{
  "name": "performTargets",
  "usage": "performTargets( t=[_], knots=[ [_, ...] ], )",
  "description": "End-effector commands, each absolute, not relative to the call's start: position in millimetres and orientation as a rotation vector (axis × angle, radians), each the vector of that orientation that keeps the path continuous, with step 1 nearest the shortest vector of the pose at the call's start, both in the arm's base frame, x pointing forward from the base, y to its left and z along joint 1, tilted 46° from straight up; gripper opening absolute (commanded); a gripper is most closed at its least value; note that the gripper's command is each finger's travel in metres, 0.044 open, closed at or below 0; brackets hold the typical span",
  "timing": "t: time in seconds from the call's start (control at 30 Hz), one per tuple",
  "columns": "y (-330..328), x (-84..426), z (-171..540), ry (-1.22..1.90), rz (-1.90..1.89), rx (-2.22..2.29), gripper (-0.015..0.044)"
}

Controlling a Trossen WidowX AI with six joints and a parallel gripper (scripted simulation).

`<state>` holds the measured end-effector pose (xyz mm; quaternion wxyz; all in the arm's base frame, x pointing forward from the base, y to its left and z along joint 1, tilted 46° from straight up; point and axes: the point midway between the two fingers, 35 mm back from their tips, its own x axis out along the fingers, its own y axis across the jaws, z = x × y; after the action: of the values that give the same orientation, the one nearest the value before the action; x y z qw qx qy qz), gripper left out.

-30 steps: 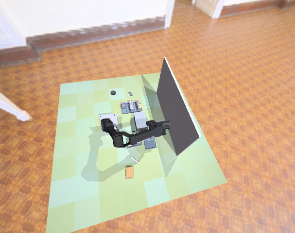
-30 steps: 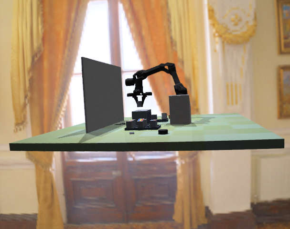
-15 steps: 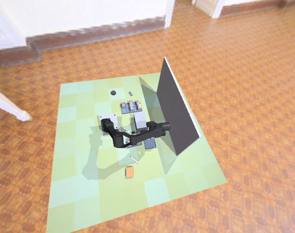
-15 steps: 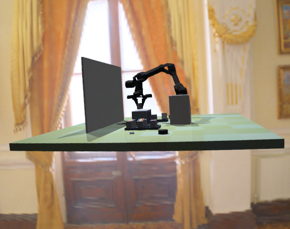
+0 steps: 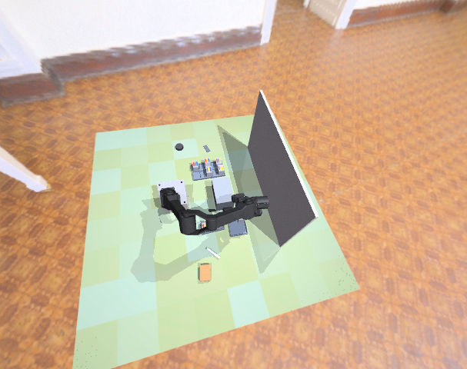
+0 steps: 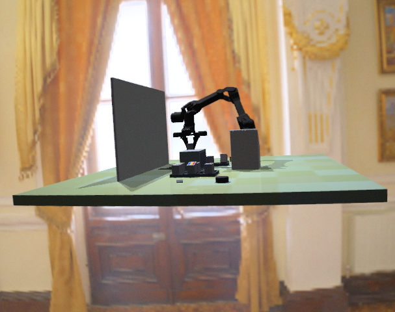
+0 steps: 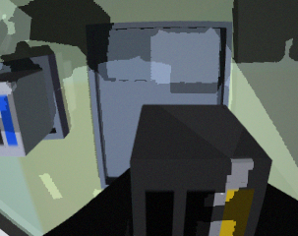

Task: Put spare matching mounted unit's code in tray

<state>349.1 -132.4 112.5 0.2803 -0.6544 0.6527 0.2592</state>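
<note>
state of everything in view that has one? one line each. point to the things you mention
gripper [image 6: 190, 146]: shut on the striped block
striped block [image 6: 190, 146] [image 7: 185, 135]: held, clear of the tray
tray [image 5: 238, 228] [image 7: 134, 123]: nothing resting in it that shows, part hidden
dark panel [image 5: 281, 171] [image 6: 140, 134]: standing upright
orange block [image 5: 205, 272]: on the mat
white stick [image 5: 213, 253]: lying flat

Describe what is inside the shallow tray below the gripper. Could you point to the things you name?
The tray [image 5: 238, 228] shows a bare floor with shadows where visible. The block [image 7: 188, 133] in the gripper [image 6: 190, 147] hides its near right part in the wrist view, so that part cannot be judged there.
</note>
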Motion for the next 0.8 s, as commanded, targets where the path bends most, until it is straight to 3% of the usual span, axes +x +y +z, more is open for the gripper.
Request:
performTargets(
  t=[0.0, 0.77],
  knots=[
    [-134.9, 349.1, 108.7, 1.747, 0.703, -1.757, 0.0000],
    [-152.2, 348.0, 92.9, 1.748, 0.701, -1.759, 0.0000]
  ],
)
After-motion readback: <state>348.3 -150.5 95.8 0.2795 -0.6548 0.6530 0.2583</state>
